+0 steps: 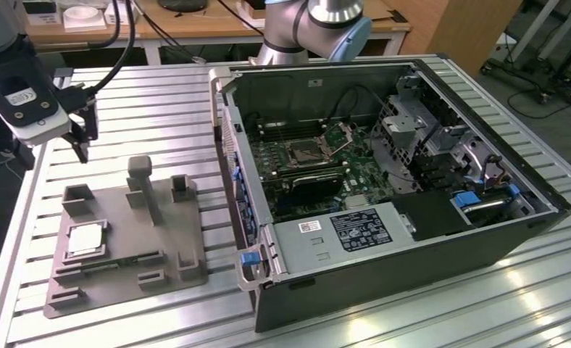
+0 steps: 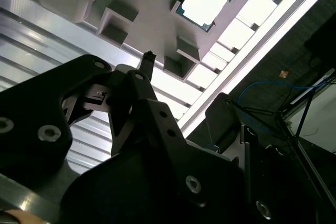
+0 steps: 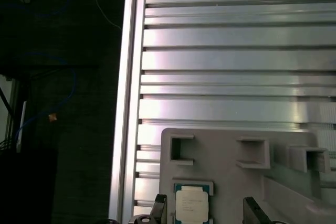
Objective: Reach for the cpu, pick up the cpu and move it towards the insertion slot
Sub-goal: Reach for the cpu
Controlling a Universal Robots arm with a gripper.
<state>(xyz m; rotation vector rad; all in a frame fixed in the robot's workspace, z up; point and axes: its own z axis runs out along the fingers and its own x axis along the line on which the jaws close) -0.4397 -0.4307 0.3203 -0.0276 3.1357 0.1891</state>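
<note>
The cpu [image 1: 85,238], a small silver-topped square, lies flat in a recess of the grey plastic fixture [image 1: 169,246] at the exterior view's left. It shows as a bright square [image 2: 207,1] in the second wrist view and with a pale top [image 3: 192,205] in the first wrist view. My gripper [image 1: 86,143] hangs above the table beyond the fixture, apart from the cpu, and is open and empty. Its two dark fingertips [image 3: 159,206] stand either side of the cpu in the first wrist view. The insertion slot [image 1: 305,153] sits in the open computer case, its metal lid [image 1: 345,135] raised.
The open computer case [image 1: 392,239] fills the exterior view's right, with its tall side wall [image 1: 230,167] between fixture and slot. An upright post [image 1: 143,181] rises from the fixture. The ribbed aluminium table [image 1: 140,101] ends at an edge [image 3: 128,103] beside the fixture.
</note>
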